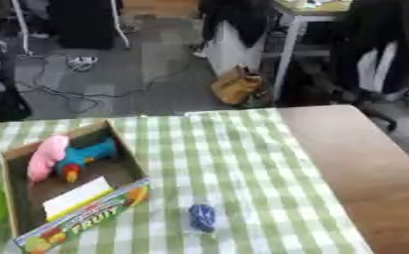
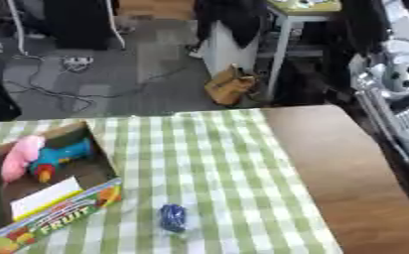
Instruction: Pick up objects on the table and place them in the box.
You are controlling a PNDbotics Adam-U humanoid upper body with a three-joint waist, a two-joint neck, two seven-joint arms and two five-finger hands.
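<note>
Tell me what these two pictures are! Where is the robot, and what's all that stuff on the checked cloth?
Both pictures come from one moment, taken by the two eyes of a camera in a robot's head that looks down at a table. That is why they look almost alike.

The table is brown, with a green and white checked cloth over most of it. On the cloth sits an open cardboard box with FRUIT printed on its front. Inside lie a pink toy, a blue toy and a white card. A small dark blue object lies on the cloth beside the box, still waiting to go in.

One of the robot's hands shows in the right eye view, but nothing is held. The silver and black machine part at the right edge of the right eye view is its arm.
</note>
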